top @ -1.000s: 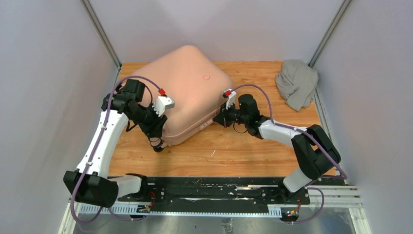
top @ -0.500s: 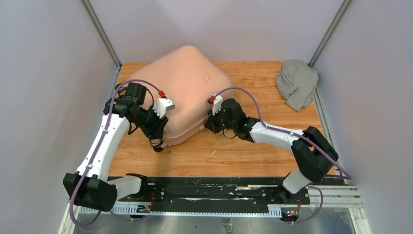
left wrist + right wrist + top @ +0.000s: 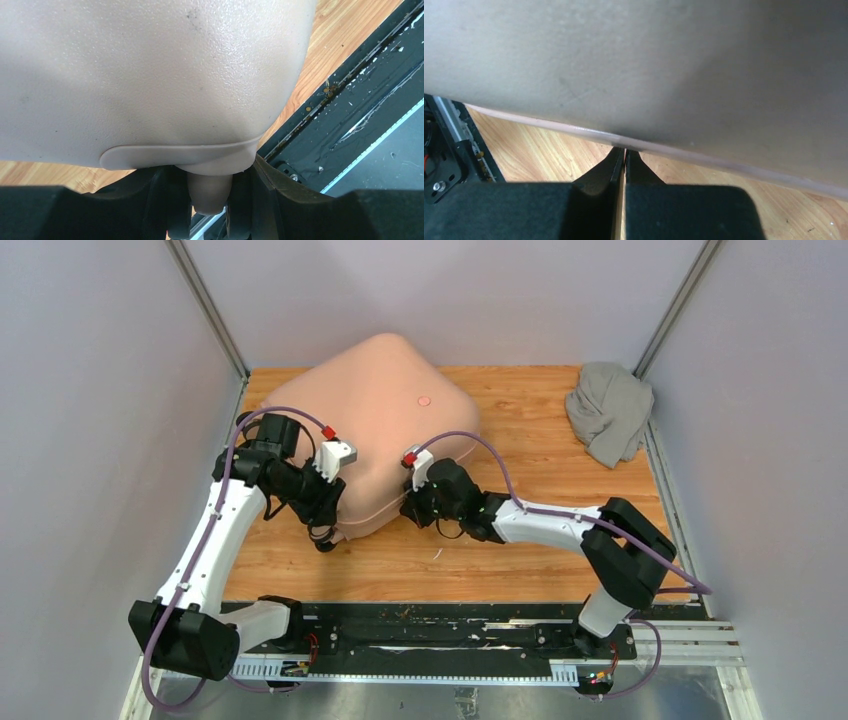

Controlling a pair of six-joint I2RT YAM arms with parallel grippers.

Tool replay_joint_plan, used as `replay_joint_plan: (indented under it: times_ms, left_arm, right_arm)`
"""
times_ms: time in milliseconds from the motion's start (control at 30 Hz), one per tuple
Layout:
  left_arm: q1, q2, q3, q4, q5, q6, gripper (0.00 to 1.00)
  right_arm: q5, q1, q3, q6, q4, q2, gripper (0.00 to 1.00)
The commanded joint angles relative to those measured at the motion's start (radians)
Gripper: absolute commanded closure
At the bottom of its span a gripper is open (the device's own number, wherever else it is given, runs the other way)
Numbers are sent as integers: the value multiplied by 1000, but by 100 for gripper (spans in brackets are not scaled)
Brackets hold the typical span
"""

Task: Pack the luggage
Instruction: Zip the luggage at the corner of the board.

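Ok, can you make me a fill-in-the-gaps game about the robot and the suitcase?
1. The suitcase is ____ in colour.
2. The cloth crumpled at the table's far right corner is ____.
3. The right gripper is ____, its tips at the suitcase's edge.
4. The left gripper clamps a small pink tab on the ____.
Missing words: pink; grey; shut; suitcase.

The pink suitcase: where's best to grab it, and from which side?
The small tab under its near-left corner rim, coming low from the near side. The suitcase shell is smooth, domed and too wide to pinch; the tab is narrow enough.
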Motion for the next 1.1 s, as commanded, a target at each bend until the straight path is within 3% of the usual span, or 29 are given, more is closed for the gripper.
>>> replay_joint_plan:
  times_ms: [0,300,467,633,833,900,1000,1067]
  left_arm:
    - [-37,8,7,318,235,-77,100]
    - [-37,2,-31,390,265,-123,100]
    - [-37,-2,-44,394,261,-121,100]
    - [-37,-15,-71,399,282,-118,100]
    - [-38,3,-89,430,310,-130,100]
    - [-40,21,-76,431,322,-147,87]
    - [-40,13,-45,425,311,-178,54]
    - [-39,-4,-7,390,299,-172,13]
  right_arm:
    - [-165,143,51,30,207,30,100]
    - [-166,204,74,102,283,88,97]
    - [-20,167,36,126,137,44,72]
    - [61,27,-106,216,14,-117,44]
    - [35,-194,-220,210,-103,-294,36]
    - [16,-265,-225,190,-138,-316,34]
    - [-32,-351,-212,173,-159,-309,33]
    - [-55,-375,-194,173,-159,-294,33]
